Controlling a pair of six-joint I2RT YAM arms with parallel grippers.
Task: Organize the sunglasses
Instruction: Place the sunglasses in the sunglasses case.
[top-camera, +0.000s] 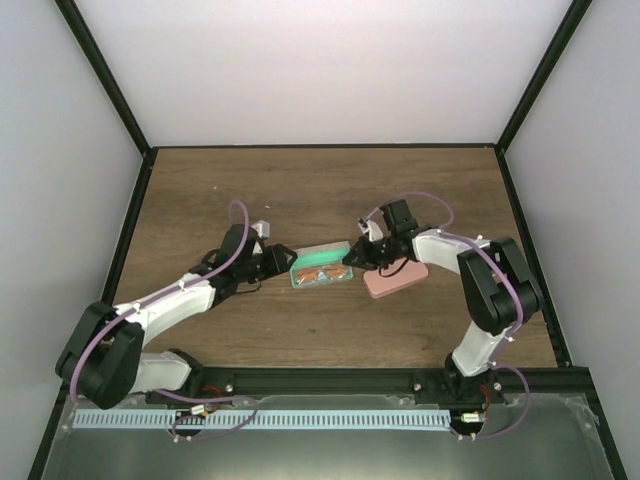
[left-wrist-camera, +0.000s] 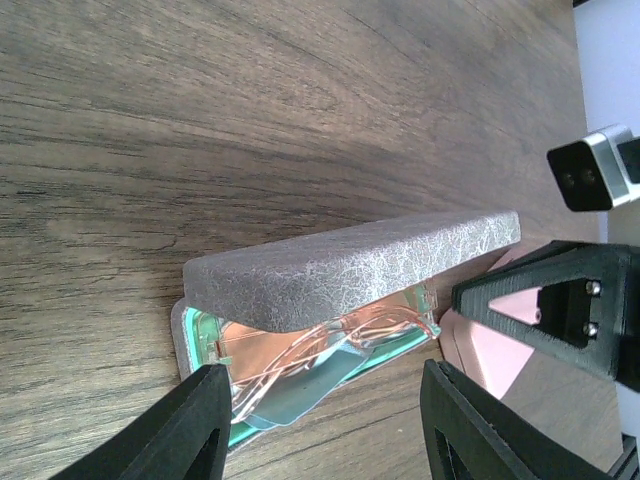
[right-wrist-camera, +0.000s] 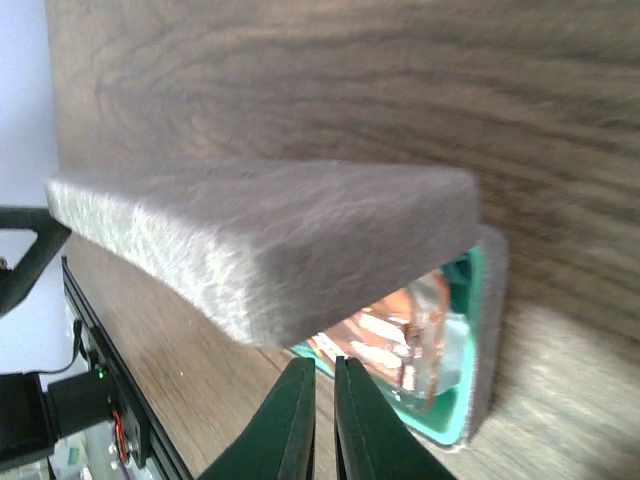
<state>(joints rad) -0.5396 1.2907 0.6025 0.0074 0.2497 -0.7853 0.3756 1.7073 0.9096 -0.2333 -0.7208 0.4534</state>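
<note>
The orange-lensed wire sunglasses (left-wrist-camera: 320, 345) lie in the teal-lined grey case (top-camera: 320, 268) on a light blue cloth (left-wrist-camera: 300, 392). They also show in the right wrist view (right-wrist-camera: 400, 335). The case's grey lid (left-wrist-camera: 350, 262) hangs half closed over them. My left gripper (left-wrist-camera: 330, 430) is open and empty, its fingers either side of the case's near edge. My right gripper (right-wrist-camera: 322, 420) is shut and empty at the case's right end, just under the lid (right-wrist-camera: 260, 240). The purple-pink pair is out of view.
A closed pink case (top-camera: 398, 280) lies right of the grey case, under my right gripper, and also shows in the left wrist view (left-wrist-camera: 490, 352). Black frame posts and rails edge the wooden table (top-camera: 320, 190).
</note>
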